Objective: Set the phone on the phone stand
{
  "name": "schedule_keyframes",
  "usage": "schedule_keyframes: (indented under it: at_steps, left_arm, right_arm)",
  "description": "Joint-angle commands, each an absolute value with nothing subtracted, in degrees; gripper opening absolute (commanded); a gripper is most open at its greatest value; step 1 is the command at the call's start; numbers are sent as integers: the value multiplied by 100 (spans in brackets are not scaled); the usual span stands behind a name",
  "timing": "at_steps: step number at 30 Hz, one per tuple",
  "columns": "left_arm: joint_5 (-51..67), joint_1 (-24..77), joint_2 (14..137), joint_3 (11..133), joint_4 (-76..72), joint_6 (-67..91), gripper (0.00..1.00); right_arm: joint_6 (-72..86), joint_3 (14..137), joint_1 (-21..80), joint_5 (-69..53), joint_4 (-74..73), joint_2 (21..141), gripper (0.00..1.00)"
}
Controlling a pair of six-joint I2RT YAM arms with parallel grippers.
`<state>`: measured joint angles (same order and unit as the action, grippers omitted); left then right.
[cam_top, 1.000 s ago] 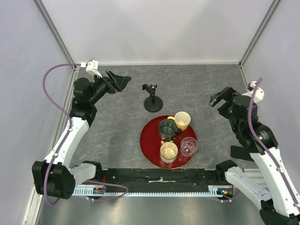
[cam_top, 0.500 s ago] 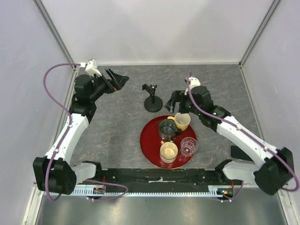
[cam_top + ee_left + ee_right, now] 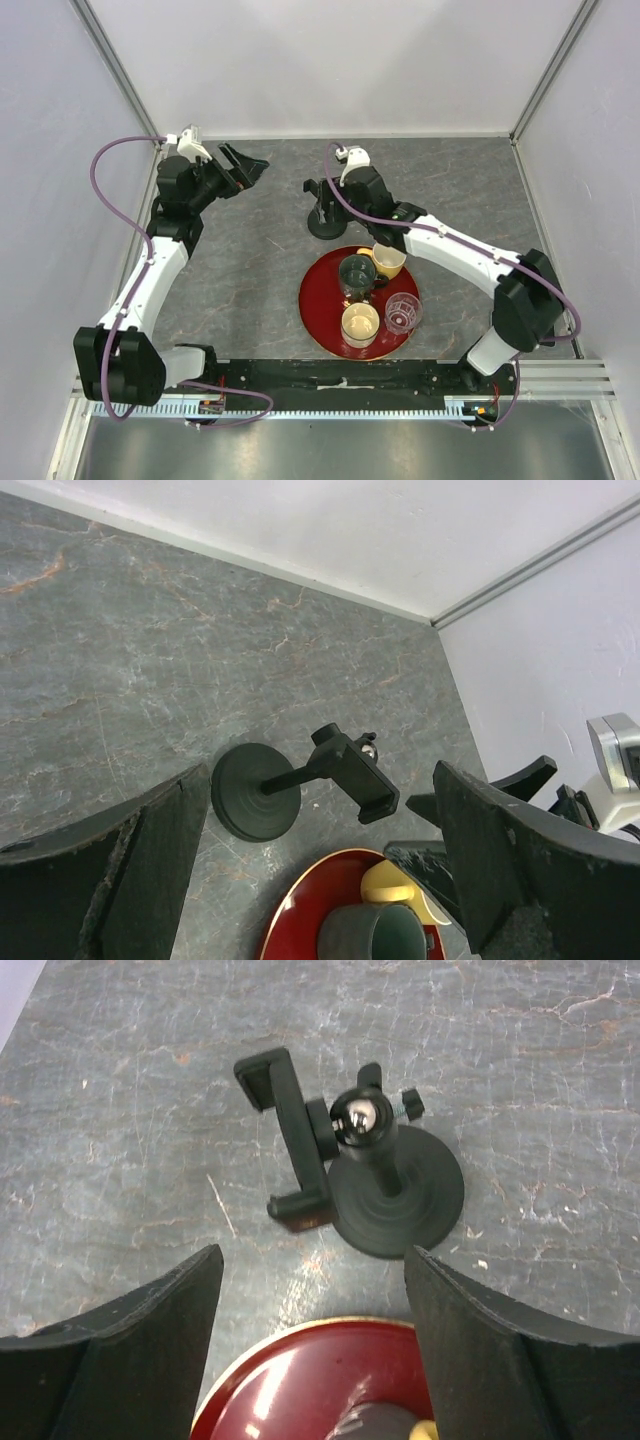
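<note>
We recorded the left end effector (image 3: 247, 167) raised over the far left corner of the table (image 3: 250, 280), with its 2 fingers (image 3: 120, 870) spread wide and gripping nothing. The right end effector (image 3: 312, 1260) hung close to the phone stand (image 3: 398, 1192), its 2 fingers (image 3: 500, 1340) likewise spread apart, clear of the stand and holding nothing. The phone stand (image 3: 326, 226) stood upright on its round base near the middle of the table, just beyond the far rim of the red tray (image 3: 318, 305). In the right wrist view, its clamp cradle (image 3: 295, 1140) sat off to the side of the ball joint at the top of the post. The tray carried 4 vessels: a dark green cup (image 3: 357, 273), a yellow cup (image 3: 389, 257) touching it, a cream cup (image 3: 360, 322) and a clear glass (image 3: 402, 311). We could not find the phone in any of the 3 views.
</note>
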<state>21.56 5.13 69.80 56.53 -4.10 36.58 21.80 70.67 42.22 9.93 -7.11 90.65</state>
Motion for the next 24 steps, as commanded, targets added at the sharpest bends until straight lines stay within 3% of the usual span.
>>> schedule_keyframes:
  at_steps: [1, 10, 13, 18, 24]
  left_arm:
    - [2347, 440, 7031, 5906, -422, 3902, 98]
    - [2320, 422, 7084, 5915, -378, 3894, 98]
    - [2329, 413, 7110, 5950, -343, 3885, 98]
    - [2390, 343, 7154, 5968, -334, 3964, 98]
    - [3172, 26, 7523, 5985, -606, 4579, 94]
  right_arm:
    - [2066, 7672, 4280, 1309, -448, 9508, 77]
    - [1776, 8183, 4359, 1468, -571, 10098, 58]
    - [1661, 8253, 4359, 1442, -589, 10186, 41]
    - [1310, 8244, 4368, 986, -615, 10195, 3]
    - [450, 7893, 4386, -1540, -352, 9818, 0]
